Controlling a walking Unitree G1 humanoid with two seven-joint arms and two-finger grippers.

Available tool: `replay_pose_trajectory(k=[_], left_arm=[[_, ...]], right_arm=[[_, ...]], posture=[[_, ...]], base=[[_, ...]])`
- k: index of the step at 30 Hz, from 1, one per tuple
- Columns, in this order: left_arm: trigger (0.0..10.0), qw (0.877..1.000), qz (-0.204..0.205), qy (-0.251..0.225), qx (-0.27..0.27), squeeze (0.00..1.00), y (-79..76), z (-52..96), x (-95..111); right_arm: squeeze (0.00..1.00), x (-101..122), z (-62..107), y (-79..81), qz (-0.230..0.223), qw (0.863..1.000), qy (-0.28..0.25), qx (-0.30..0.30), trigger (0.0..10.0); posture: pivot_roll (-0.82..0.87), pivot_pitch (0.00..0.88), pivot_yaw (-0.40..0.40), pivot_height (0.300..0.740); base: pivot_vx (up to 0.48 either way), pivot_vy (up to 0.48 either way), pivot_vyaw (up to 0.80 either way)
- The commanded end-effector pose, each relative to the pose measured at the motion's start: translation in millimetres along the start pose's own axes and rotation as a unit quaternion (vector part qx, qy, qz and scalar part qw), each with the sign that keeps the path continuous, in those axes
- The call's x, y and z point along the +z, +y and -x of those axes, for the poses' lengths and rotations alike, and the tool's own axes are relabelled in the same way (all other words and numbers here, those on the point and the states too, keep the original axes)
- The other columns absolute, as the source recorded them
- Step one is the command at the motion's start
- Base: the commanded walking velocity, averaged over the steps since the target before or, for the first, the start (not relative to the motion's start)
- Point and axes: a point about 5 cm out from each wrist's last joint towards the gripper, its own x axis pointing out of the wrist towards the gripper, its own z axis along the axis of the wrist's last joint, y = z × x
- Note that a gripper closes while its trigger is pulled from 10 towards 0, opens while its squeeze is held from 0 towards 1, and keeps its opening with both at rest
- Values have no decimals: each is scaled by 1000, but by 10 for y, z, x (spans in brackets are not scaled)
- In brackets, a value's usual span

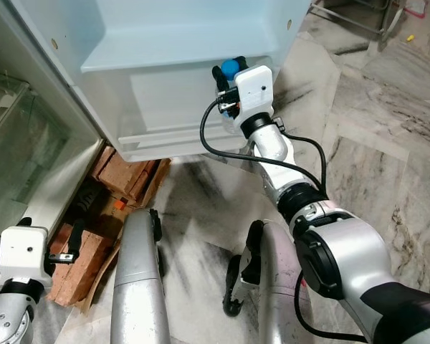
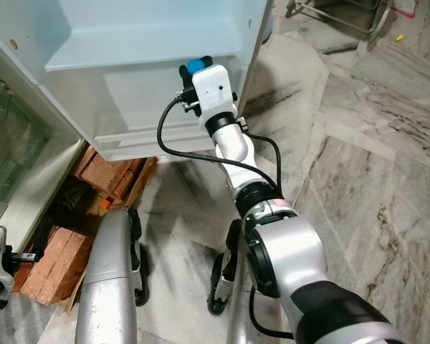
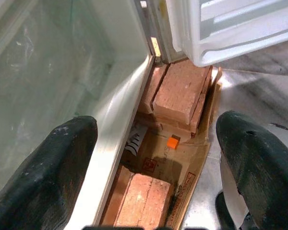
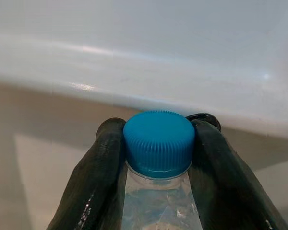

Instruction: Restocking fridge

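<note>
The blue-capped bottle (image 4: 158, 158) sits pinched at its neck in the right claw (image 4: 158, 143), at the fridge door shelf (image 1: 179, 54); next, lower it in. Left claw (image 3: 158, 158) hangs wide.

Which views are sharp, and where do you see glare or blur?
Right wrist view: the blue cap between the right gripper fingers is sharp, the fridge door shelf behind is soft with faint glare. Left wrist view: the bricks are clear, the near fingers of the left gripper blurred. Eye views: evenly lit, sharp.
</note>
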Motion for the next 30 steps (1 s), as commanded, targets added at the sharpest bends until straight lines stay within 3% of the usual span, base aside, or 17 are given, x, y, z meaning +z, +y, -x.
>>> replay_pose_trajectory(k=[1, 10, 21, 25, 30], left_arm=[[10000, 1000, 1, 15, 9, 0, 35, 46, -50], [10000, 1000, 3, 12, 8, 0, 14, 4, -44], [10000, 1000, 4, 10, 10, 0, 22, -35, -48], [10000, 1000, 5, 8, 8, 0, 7, -56, -44], [10000, 1000, 5, 6, 8, 0, 8, -69, -37]], right_arm=[[0, 274, -126, 51, -16, 997, -75, 6, 10000], [0, 216, 42, 151, 5, 994, -105, 35, 10000], [0, 373, 350, 600, 32, 973, -201, 114, 10000], [0, 265, 422, 598, 47, 974, -186, 117, 10000], [0, 141, 413, 460, 72, 980, -154, 101, 10000]], posture=[[384, 355, -66, 572], [370, 355, -60, 572], [351, 343, -52, 572], [352, 342, -50, 572], [354, 341, -51, 572]], base=[[0, 0, 0], [0, 0, 0], [0, 0, 0], [0, 0, 0], [0, 0, 0]])
